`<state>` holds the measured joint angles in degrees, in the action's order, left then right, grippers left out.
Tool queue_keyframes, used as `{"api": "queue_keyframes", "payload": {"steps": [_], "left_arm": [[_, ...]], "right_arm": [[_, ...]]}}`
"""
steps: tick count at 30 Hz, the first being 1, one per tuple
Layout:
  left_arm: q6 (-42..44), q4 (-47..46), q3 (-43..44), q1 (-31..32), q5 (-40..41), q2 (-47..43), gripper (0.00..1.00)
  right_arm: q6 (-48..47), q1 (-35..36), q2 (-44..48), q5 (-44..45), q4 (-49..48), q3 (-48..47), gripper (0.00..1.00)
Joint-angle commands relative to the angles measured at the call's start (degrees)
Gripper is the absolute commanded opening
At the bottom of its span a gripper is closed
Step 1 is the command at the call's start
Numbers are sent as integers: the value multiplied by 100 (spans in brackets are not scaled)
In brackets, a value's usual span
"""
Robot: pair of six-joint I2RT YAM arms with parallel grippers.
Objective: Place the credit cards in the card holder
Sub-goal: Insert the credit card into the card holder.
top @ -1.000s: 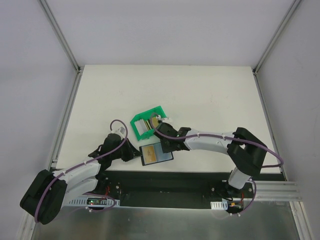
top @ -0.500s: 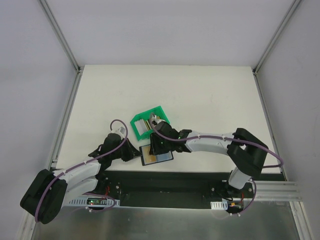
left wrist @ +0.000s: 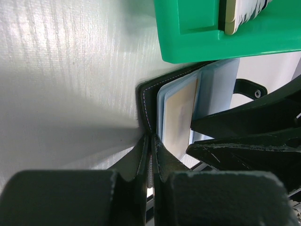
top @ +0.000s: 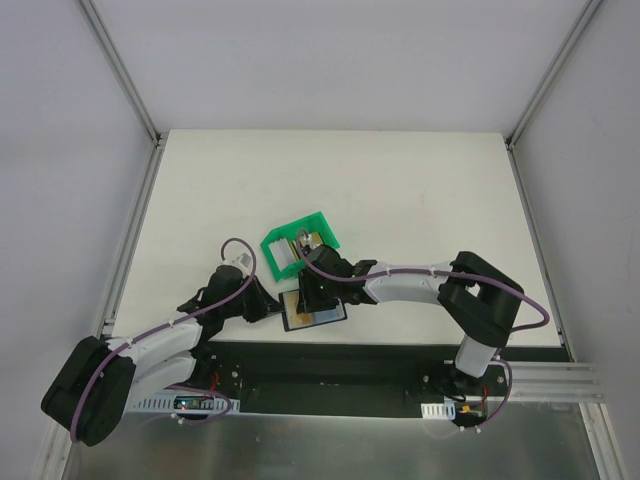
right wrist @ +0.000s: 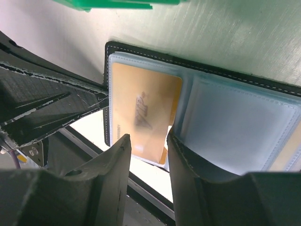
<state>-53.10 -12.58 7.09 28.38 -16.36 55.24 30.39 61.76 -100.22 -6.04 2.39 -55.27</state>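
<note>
- The left end effector (top: 268,308) (left wrist: 150,141) is pinching the black left edge of the card holder (top: 293,319) (left wrist: 146,101) (right wrist: 244,77), its fingers fully closed on the cover.
- The card holder is lying open on the white bench (top: 400,190), near the front edge and just in front of the green bin (top: 318,222) (left wrist: 197,37) (right wrist: 108,4).
- The green bin is holding more cards (left wrist: 242,12) (pale with dark stripes), standing on edge.
- A gold card (right wrist: 141,108) (left wrist: 181,110) is lying on the holder's left bluish-grey page, its near end stopping just short of the holder's edge.
- The right end effector (top: 312,298) (right wrist: 148,139) is hovering over that near end with its fingers partly apart; whether either pad is touching the card cannot be told.
</note>
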Motion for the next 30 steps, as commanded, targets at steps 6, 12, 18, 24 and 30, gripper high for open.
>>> {"api": "queue_keyframes", "payload": {"steps": [6,12,18,24,30], "left_arm": [[230,678,-59,-52,212,145,0],[239,678,-59,-52,221,171,0],[230,695,-85,-52,230,136,0],[248,730,-59,-52,256,118,0],[256,731,-50,-52,256,118,0]], "right_arm": [[125,-6,-243,-705,-660,-107,40],[64,-41,-112,-653,-688,-125,39],[-367,-129,529,-100,-266,-169,40],[-832,-304,1127,787,630,-520,43],[-1219,-778,1321,1535,1377,-1003,47]]}}
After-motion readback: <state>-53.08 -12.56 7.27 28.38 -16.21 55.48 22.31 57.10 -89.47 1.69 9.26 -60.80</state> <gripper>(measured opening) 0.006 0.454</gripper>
